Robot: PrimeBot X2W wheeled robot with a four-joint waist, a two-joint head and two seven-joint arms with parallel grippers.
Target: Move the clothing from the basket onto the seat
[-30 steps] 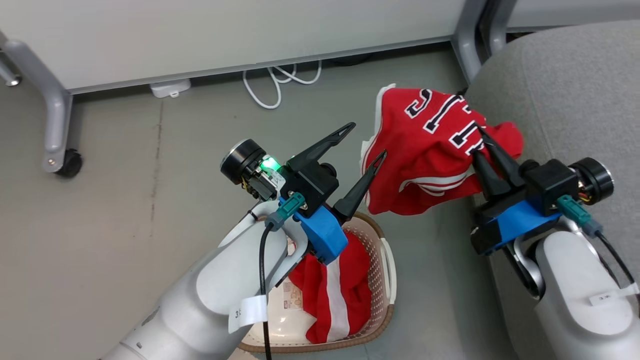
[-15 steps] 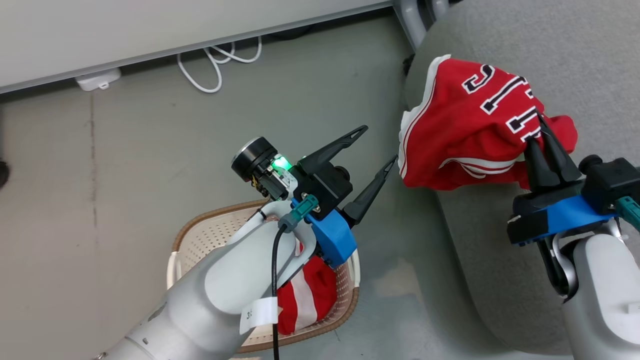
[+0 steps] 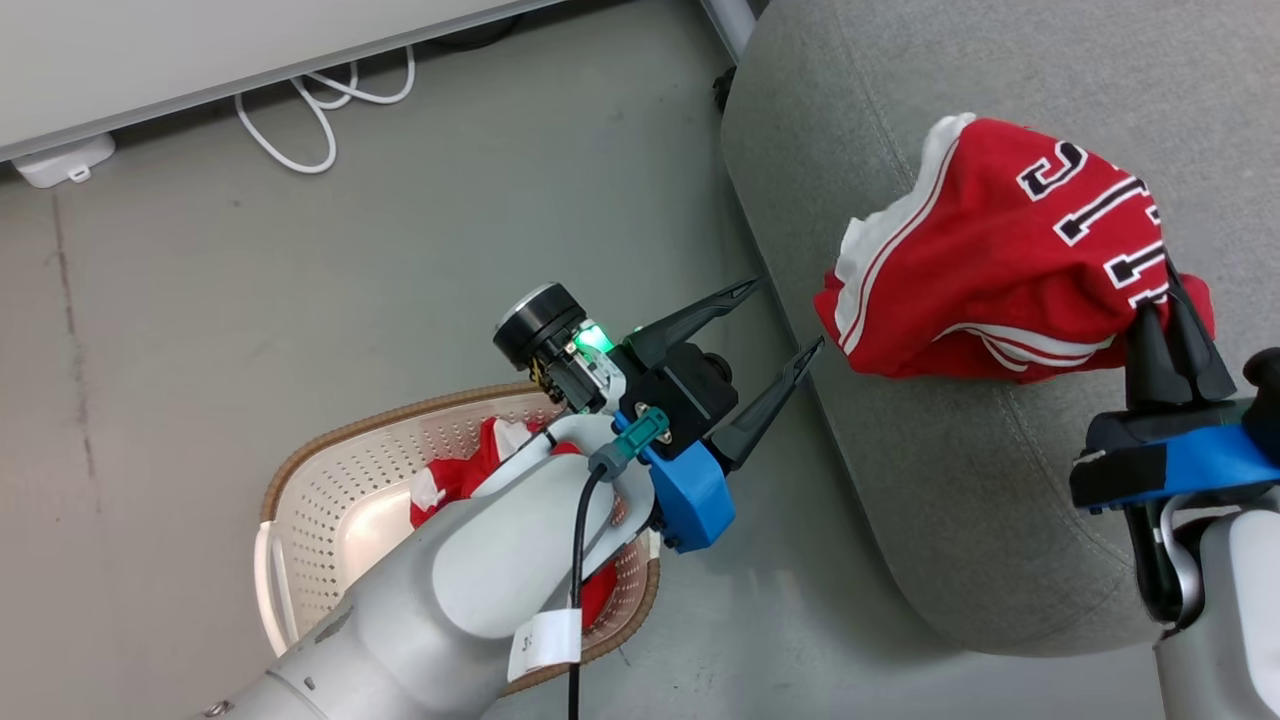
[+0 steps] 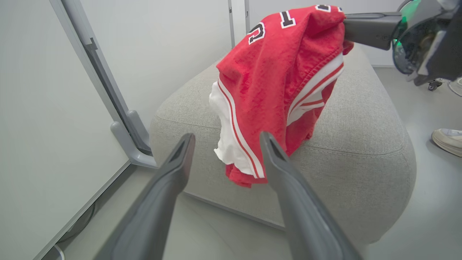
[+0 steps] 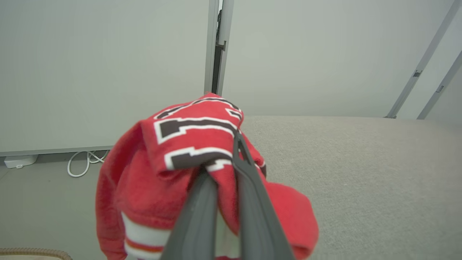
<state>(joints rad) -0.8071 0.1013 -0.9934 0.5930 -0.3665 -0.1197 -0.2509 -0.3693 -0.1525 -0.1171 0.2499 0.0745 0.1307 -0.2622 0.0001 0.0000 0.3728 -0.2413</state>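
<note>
A red garment (image 3: 990, 270) with white stripes and black-and-white letters hangs above the grey seat (image 3: 960, 480), pinched by my right gripper (image 3: 1165, 290), which is shut on it. The right wrist view has the same clothing (image 5: 180, 173) bunched around my closed fingers (image 5: 252, 202), with the seat (image 5: 361, 162) beyond. My left gripper (image 3: 790, 315) stands open and empty over the floor, between the basket (image 3: 330, 470) and the seat. It faces the hanging garment (image 4: 274, 83) and the seat's corner (image 4: 361, 144). More red and white clothing (image 3: 470, 475) lies in the basket, mostly hidden by my left forearm.
A white partition panel (image 3: 200, 50) runs along the back, with a white cable (image 3: 310, 110) and a power block (image 3: 60, 160) on the floor beneath it. A metal frame leg (image 4: 126, 133) stands beside the seat. A shoe (image 4: 447, 141) rests on the floor at the far right.
The camera has swung right, shifting the basket left in the picture. My right gripper has carried the garment from beside the seat's edge to over its cushion. The left gripper stays open.
</note>
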